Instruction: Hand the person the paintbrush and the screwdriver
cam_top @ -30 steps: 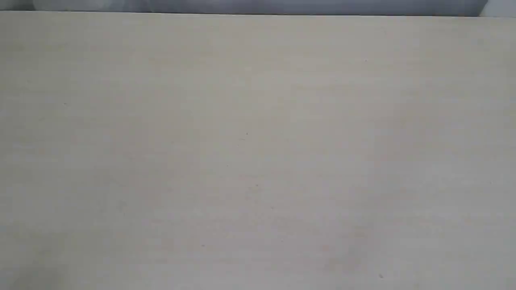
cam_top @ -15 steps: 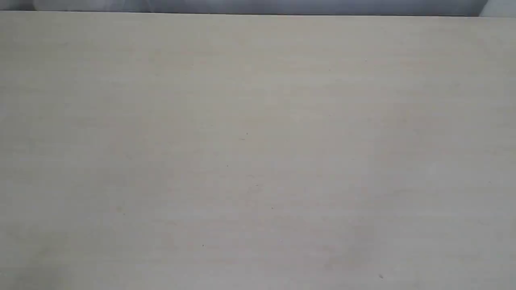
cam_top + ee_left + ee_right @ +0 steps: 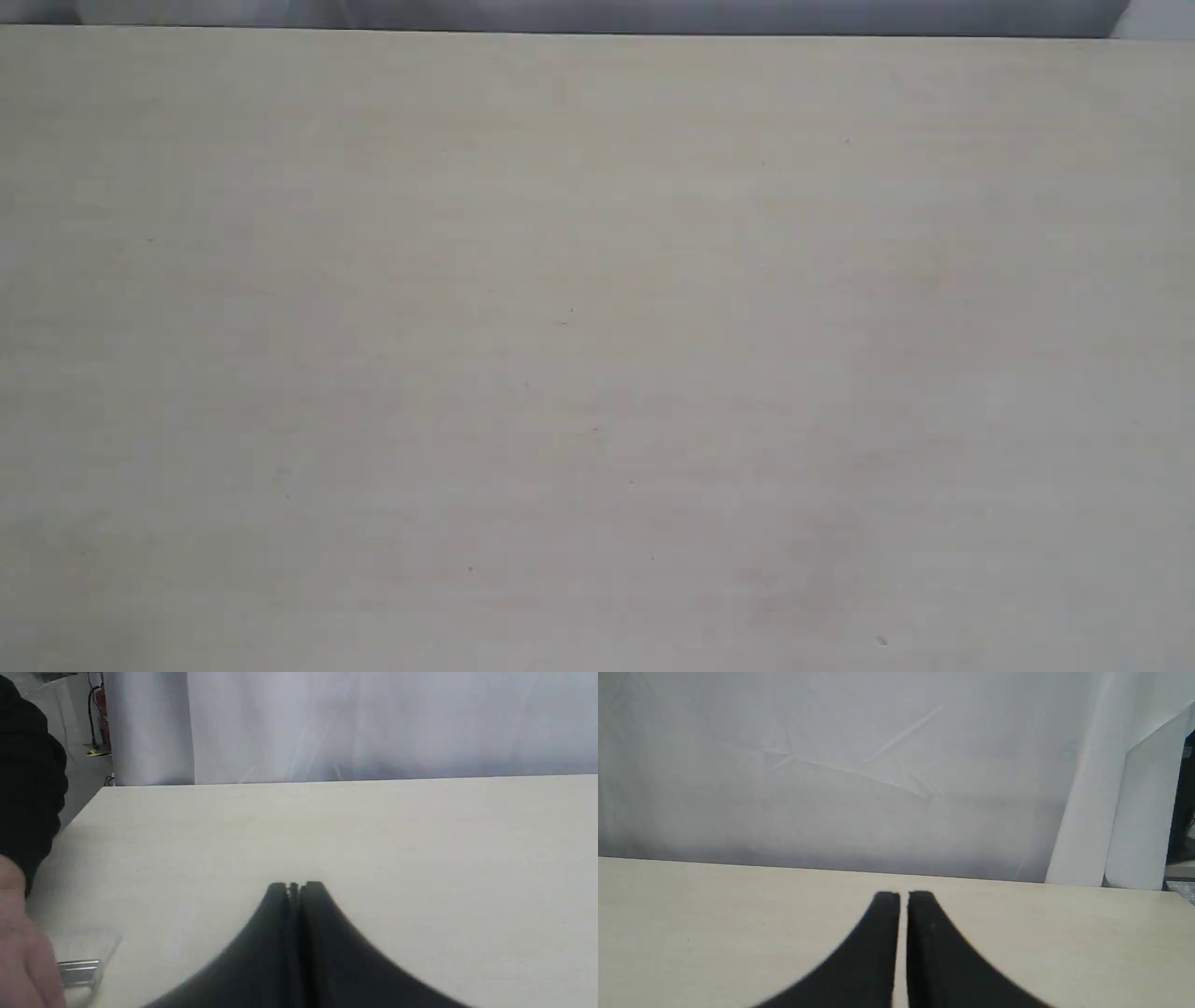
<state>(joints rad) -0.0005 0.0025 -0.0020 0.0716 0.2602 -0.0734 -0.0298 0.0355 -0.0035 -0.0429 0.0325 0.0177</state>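
In the left wrist view the person's hand point(image 3: 21, 956), with a dark sleeve point(image 3: 28, 788), is at the table's edge. Beside the hand lies part of the paintbrush point(image 3: 78, 970). Its silver ferrule and blurred pale bristles show; the handle is hidden. Whether the hand grips it, I cannot tell. My left gripper point(image 3: 294, 885) is shut and holds nothing, well apart from the brush. My right gripper point(image 3: 903, 895) is shut with only a hairline gap, also holding nothing. The screwdriver is out of view. Neither gripper appears in the exterior view.
The pale wooden table point(image 3: 597, 336) fills the exterior view with nothing on it. A white curtain point(image 3: 878, 765) hangs behind the table's far edge. A red fire extinguisher point(image 3: 100, 723) stands on the floor beyond the table's corner.
A faint shadow at the lower left corner of the table has faded. Nothing else differs.
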